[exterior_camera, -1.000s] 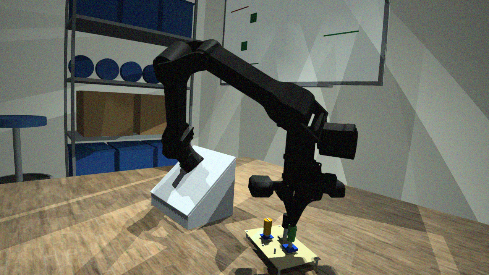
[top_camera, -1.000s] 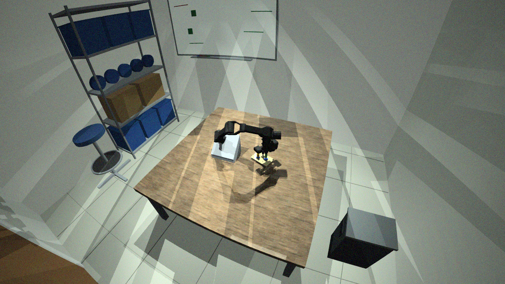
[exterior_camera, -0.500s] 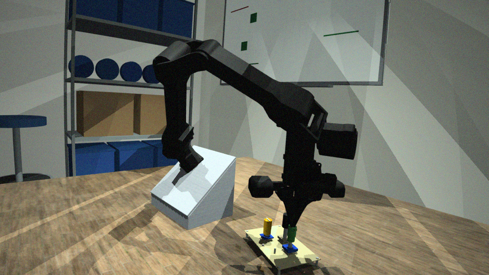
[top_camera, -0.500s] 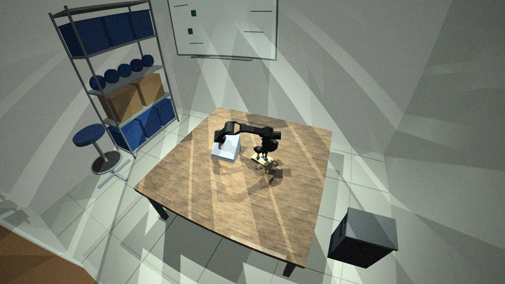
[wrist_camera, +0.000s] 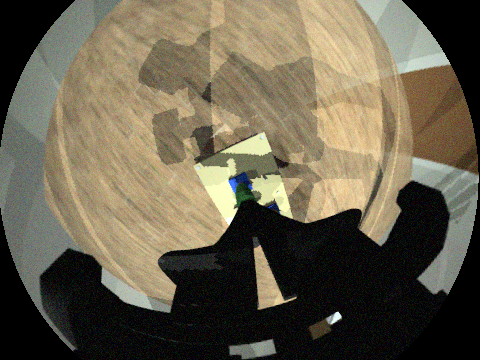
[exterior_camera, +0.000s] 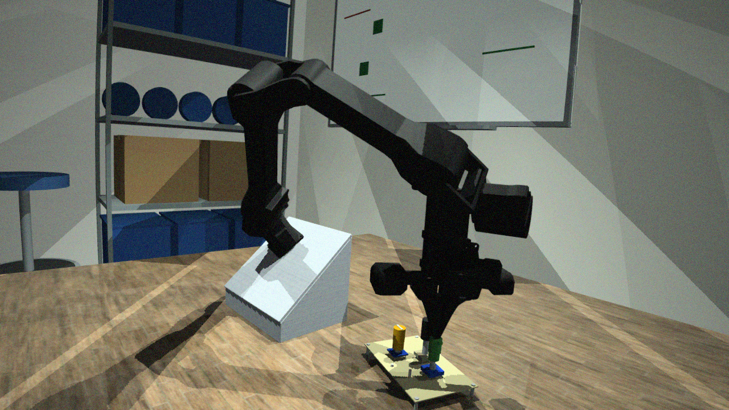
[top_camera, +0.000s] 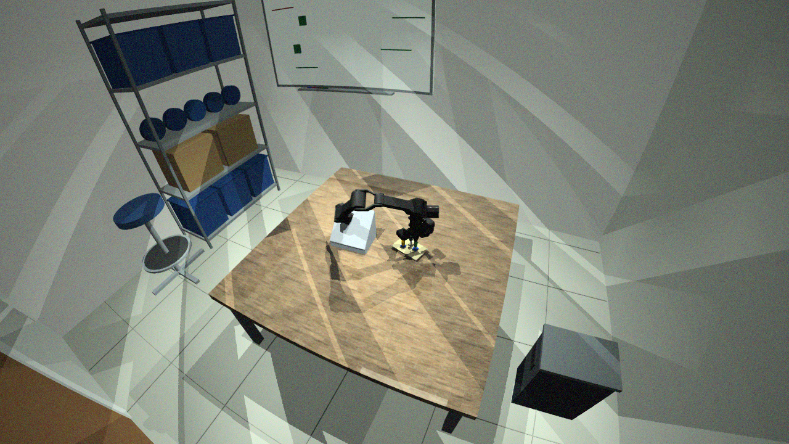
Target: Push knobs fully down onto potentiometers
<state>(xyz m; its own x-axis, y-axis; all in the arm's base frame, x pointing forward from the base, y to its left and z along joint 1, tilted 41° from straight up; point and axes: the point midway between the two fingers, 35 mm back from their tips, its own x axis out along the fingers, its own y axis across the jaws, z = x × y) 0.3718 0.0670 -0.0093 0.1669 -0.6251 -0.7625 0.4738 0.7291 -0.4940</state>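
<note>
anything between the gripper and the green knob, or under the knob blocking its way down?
Nothing visible. The shut gripper stands directly over the green knob, tips at its top. Below the knob only the bare shaft shows above the blue potentiometer. The yellow knob stands apart on the circuit board.

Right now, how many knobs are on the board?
2: a yellow knob on the circuit board's far end, and a green knob directly under the shut gripper.
</note>
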